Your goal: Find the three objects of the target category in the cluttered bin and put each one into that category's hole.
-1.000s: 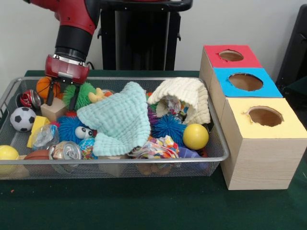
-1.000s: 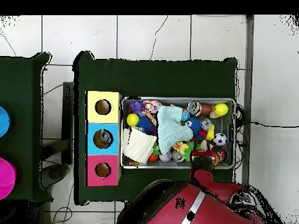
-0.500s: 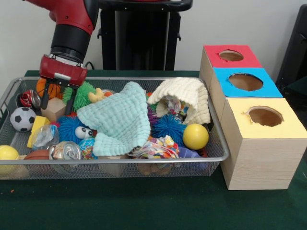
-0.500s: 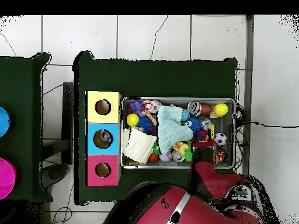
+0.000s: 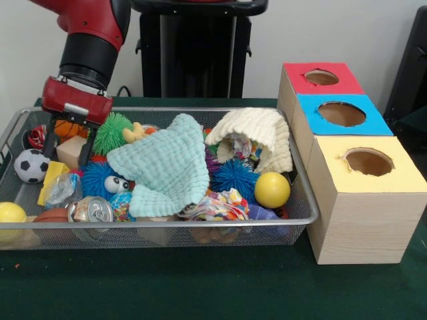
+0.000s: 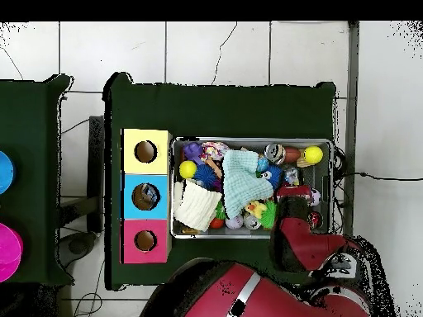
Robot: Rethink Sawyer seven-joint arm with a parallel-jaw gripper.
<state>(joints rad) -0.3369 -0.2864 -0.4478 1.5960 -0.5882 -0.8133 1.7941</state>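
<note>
At the left of the frame, the gripper [image 5: 67, 142] is held with fingers spread and empty, straddling the wooden block [image 5: 71, 151] directly below.

A dark green cloth covers the table [image 5: 200, 287] — seen from above, it sits on a floor of large pale tiles [image 6: 215, 54] with dark grout lines and a thin crack running through one tile beyond the table. A second green-covered table [image 6: 33, 182] stands just beside it, across a narrow gap. Black cables [image 6: 384, 177] trail over the floor on the table's other side. Behind the table rises a plain whitish wall [image 5: 320, 33].
</note>
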